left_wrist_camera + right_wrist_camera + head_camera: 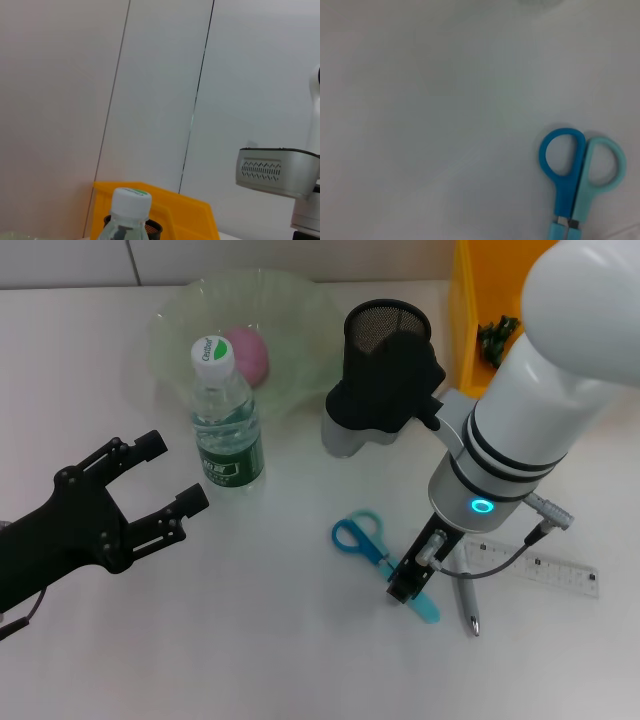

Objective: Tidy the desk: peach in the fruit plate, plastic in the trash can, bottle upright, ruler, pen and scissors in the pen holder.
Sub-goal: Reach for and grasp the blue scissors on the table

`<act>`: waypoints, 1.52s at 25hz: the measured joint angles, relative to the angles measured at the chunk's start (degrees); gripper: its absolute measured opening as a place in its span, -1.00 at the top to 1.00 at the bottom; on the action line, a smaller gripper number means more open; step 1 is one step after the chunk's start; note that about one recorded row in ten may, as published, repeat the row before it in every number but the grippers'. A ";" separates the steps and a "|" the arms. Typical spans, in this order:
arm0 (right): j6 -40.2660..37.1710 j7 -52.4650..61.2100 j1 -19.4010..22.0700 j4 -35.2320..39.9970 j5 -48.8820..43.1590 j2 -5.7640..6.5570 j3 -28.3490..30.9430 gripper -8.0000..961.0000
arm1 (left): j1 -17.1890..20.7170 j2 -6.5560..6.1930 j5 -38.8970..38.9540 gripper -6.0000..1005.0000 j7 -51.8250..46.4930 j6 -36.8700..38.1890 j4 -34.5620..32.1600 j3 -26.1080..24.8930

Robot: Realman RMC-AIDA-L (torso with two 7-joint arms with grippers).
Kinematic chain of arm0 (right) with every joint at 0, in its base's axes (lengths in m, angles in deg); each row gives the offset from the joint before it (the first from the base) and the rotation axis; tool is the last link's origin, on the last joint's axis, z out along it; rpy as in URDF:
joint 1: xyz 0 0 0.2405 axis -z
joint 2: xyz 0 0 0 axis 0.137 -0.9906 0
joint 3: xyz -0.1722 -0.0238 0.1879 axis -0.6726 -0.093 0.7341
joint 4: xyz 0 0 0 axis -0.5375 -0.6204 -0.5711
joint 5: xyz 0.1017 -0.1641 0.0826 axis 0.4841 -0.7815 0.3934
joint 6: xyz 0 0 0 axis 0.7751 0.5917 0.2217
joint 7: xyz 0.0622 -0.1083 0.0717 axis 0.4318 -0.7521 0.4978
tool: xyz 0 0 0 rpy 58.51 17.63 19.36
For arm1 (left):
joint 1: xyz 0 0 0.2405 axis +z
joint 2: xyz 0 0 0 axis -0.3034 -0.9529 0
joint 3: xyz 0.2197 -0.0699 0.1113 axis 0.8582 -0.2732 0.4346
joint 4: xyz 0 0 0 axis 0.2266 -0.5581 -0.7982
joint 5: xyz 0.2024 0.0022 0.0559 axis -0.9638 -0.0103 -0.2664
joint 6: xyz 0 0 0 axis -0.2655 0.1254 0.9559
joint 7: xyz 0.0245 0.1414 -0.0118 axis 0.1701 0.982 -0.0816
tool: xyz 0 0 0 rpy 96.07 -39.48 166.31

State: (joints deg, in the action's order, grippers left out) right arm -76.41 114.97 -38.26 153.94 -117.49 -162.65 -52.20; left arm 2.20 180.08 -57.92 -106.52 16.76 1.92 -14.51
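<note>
Head view has the right gripper [412, 578] low over the scissors [371, 546] near the desk's [250, 640] front-middle, blades beneath it; whether its claw is clenched I cannot tell. Left gripper [165, 478] hangs released beside the upright bottle [226, 422]. An off-centre pinch could pivot the scissors and knock the pen [468, 606] or ruler [540, 570] lying just beside.

The robot's right arm [520, 430] is a glossy white cylinder ringed by black bands and a glowing cyan ring light, with a grey cable looping from a metal plug at its wrist. Its right claw [412, 575] is small and black. The left claw [150, 480] is matt black, with jointed, two-pronged fingers studded by screws.
</note>
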 joint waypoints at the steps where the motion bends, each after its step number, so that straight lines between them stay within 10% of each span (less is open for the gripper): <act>1: 0.00 0.00 -0.01 0.04 0.00 0.00 -0.18 0.30 | 0.00 0.00 0.00 -0.71 0.00 0.00 0.00 0.00; 17: -0.18 -0.01 0.78 2.08 -0.13 0.00 -1.33 0.62 | 0.24 0.00 0.11 -0.71 0.00 0.15 0.00 0.00; 26: -0.75 -0.49 8.35 12.56 -3.86 0.50 -0.08 0.64 | 0.33 -0.17 0.44 -0.71 -0.55 0.99 -0.43 -0.59; 29: -1.67 -0.56 8.62 13.53 -4.57 0.51 0.07 0.98 | 0.08 -0.18 0.45 -0.71 -0.60 1.25 -0.45 -0.71; 38: -3.66 -0.42 8.71 14.82 -7.00 -0.01 -0.57 0.69 | -0.05 -0.07 0.43 -0.71 -0.62 1.33 -0.44 -0.71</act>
State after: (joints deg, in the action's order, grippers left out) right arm -80.07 114.55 -29.55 168.77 -124.48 -162.66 -52.77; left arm 2.15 180.00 -57.48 -107.14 18.09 1.48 -15.22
